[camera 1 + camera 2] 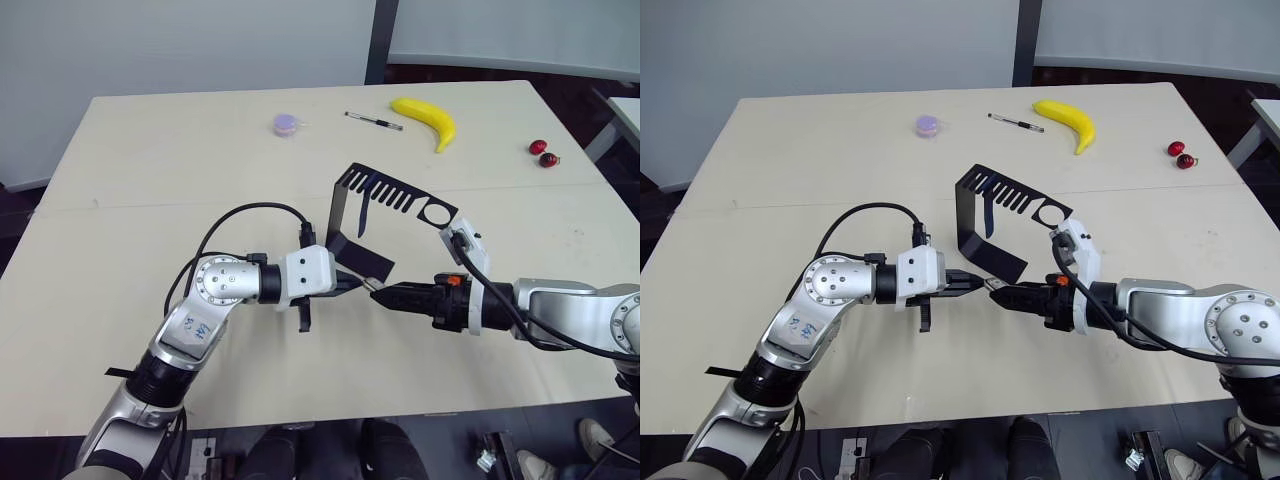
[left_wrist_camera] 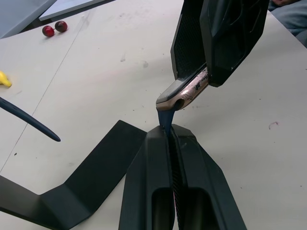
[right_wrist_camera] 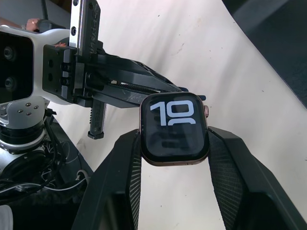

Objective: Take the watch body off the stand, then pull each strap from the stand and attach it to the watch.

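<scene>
Right tool (image 3: 173,143) clamps watch body (image 3: 174,128); left tool (image 2: 169,143) pinches strap (image 2: 165,117) against it.

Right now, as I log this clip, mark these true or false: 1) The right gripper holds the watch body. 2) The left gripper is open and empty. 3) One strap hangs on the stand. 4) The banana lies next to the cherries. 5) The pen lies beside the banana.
1) True: the right gripper is shut on the watch body.
2) False: the left gripper pinches a navy strap against the watch body.
3) True: a second strap hangs from the stand.
4) False: the banana lies well apart from the cherries.
5) True: the pen lies beside it.
</scene>
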Motion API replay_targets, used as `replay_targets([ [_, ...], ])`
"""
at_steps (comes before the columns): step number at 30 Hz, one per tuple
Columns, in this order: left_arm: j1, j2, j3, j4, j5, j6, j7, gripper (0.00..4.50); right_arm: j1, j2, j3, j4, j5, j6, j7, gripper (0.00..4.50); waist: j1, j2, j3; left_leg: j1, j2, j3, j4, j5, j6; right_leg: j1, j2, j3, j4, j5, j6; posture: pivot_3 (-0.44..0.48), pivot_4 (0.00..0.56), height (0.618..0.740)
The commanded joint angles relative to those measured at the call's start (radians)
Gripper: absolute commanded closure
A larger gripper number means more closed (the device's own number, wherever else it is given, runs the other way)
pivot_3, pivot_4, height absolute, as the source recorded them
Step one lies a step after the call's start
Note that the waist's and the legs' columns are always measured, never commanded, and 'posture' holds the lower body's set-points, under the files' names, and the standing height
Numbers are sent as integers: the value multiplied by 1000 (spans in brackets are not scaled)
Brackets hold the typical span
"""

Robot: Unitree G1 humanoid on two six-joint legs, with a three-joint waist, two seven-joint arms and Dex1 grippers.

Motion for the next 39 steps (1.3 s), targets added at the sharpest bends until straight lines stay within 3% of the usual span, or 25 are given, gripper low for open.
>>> replay_targets([
  [1, -2, -6, 6, -25, -18, -26, -4, 4440, -3, -16, -4, -14, -5, 2, 19, 3014, 0, 0, 0, 0, 0, 0, 0, 0, 0, 0, 0, 0, 0, 0, 0, 0, 150, 740],
  [28, -3, -5, 5, -8, -19, 13, -8, 4440, -25, -19, -25, -21, -40, 8, 62, 3014, 0, 0, 0, 0, 0, 0, 0, 0, 0, 0, 0, 0, 0, 0, 0, 0, 150, 740],
  [31, 5, 43, 44, -11, -82, 81, -67, 3487, -45, -34, -51, -89, -193, 22, 192, 3014, -2, 0, 0, 0, 0, 0, 0, 0, 0, 0, 1, 0, 0, 0, 0, 0, 150, 740],
  [34, 9, 119, 106, -39, -216, 213, -164, 2060, -28, -73, -59, -198, -400, -2, 371, 3014, -2, 0, 0, 0, 1, 0, -1, 0, 0, -1, 5, 0, 0, 0, 0, 0, 150, 740],
  [38, 1, 211, 211, -70, -413, 327, -285, 44, 53, -125, -37, -324, -757, -180, 637, 3014, -1, 0, 0, -1, 2, 0, 0, 0, 0, -1, 8, 1, 0, 0, 0, 0, 150, 740],
  [39, -3, 220, 220, -66, -423, 329, -289, 12, 80, -134, -30, -343, -841, -236, 697, 3014, 1, 0, 0, -1, 2, 0, 0, -1, 0, -1, 8, 1, 0, 0, 0, 0, 150, 740],
])
